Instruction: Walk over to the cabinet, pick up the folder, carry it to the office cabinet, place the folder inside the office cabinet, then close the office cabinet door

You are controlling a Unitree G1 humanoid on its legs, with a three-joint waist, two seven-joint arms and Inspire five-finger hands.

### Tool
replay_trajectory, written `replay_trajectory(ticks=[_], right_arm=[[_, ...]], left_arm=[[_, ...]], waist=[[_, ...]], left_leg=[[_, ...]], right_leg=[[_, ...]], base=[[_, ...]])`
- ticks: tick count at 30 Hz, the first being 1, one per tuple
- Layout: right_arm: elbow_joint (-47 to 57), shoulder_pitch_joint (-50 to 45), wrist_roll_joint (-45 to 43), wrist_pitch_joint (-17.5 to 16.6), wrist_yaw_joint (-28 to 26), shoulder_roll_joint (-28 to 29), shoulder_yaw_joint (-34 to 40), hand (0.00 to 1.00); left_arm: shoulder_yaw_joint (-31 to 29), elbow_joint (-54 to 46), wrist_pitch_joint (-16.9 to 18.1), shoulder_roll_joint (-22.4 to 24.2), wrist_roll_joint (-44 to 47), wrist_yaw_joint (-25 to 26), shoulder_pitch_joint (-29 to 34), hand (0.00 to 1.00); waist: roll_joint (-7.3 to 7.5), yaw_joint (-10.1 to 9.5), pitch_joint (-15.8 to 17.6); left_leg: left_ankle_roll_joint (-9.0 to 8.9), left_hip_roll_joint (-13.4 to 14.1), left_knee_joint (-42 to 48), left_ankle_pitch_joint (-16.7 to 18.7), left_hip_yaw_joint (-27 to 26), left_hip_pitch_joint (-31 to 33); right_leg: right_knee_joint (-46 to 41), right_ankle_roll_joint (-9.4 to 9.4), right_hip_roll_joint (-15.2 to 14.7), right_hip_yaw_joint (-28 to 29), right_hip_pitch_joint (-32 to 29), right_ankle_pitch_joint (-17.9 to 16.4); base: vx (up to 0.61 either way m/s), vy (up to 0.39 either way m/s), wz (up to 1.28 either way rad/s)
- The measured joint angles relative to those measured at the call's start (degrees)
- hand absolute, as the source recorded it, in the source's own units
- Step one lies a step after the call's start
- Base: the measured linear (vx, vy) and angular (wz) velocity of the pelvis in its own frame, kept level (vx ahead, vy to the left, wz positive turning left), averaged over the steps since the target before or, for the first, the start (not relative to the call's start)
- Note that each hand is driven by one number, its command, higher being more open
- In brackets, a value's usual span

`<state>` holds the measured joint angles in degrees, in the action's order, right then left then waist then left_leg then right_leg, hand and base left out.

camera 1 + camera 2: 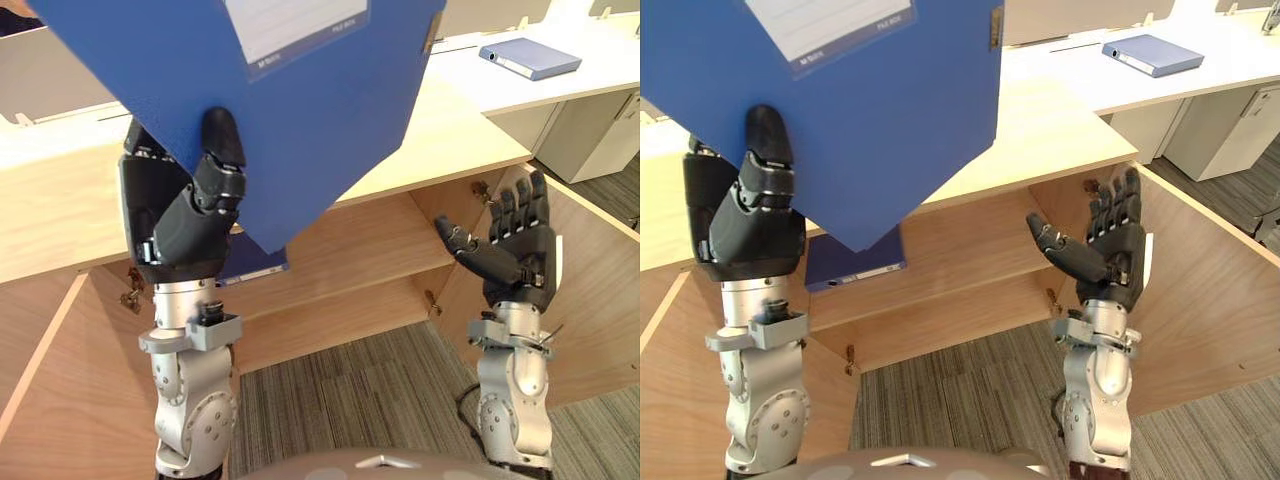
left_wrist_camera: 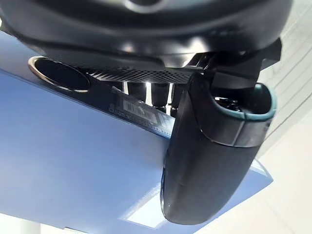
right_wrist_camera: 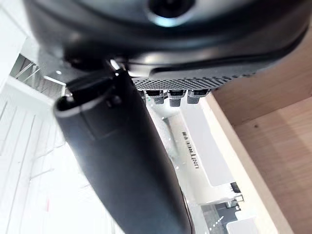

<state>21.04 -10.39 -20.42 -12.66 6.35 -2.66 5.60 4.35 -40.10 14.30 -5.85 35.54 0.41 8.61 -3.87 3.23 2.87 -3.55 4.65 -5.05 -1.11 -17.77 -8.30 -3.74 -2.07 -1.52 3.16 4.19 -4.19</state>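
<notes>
Blue folder (image 1: 310, 110) rises tilted from the left robot hand (image 1: 185, 235) pinching its lower edge; right robot hand (image 1: 520, 255) splayed, empty.

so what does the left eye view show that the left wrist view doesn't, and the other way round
Left eye view adds the open right hand, the cabinet below and a second folder on the white desk. Left wrist view adds a metal-rimmed hole in the blue folder. Shared: that folder, pinched in the left hand.

Room in cabinet (image 1: 970, 245) right of stored folder (image 1: 855, 268)
</notes>
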Motion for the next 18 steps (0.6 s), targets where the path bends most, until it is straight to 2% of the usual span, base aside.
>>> replay_trajectory(ticks=[8, 12, 18], right_arm=[[3.88, 3.95, 0.02, -0.46, -2.8, -5.49, 0.01, 1.0], [4.52, 5.36, 0.04, -0.5, -4.46, -8.93, 0.04, 1.0], [4.52, 7.1, 0.04, -0.49, -7.52, -13.74, 0.02, 1.0]], left_arm=[[1.75, 6.49, -0.77, -1.54, -1.43, -3.2, 0.05, 0.0], [2.11, 9.61, -2.19, -3.51, -2.66, -4.7, 0.06, 0.0], [3.47, 12.29, -2.45, -6.39, -3.58, -7.49, 0.03, 0.0]], waist=[[-0.18, -0.03, -0.12], [-0.17, -0.01, -0.12], [-0.17, -0.03, -0.12]], left_leg=[[0.0, -0.03, 0.0, 0.0, 0.02, -0.1], [0.0, -0.04, 0.0, 0.0, 0.04, 0.0], [0.0, -0.05, 0.0, 0.0, 0.15, 0.14]], right_leg=[[-0.21, -0.03, 0.0, 0.02, 0.02, -0.02], [-0.2, -0.03, 0.0, 0.01, -0.03, -0.02], [-0.19, -0.05, -0.01, -0.07, -0.09, 0.0]], base=[[-0.05, -0.009, 0.0], [-0.02, -0.005, 0.0], [0.0, 0.0, 0.0]])
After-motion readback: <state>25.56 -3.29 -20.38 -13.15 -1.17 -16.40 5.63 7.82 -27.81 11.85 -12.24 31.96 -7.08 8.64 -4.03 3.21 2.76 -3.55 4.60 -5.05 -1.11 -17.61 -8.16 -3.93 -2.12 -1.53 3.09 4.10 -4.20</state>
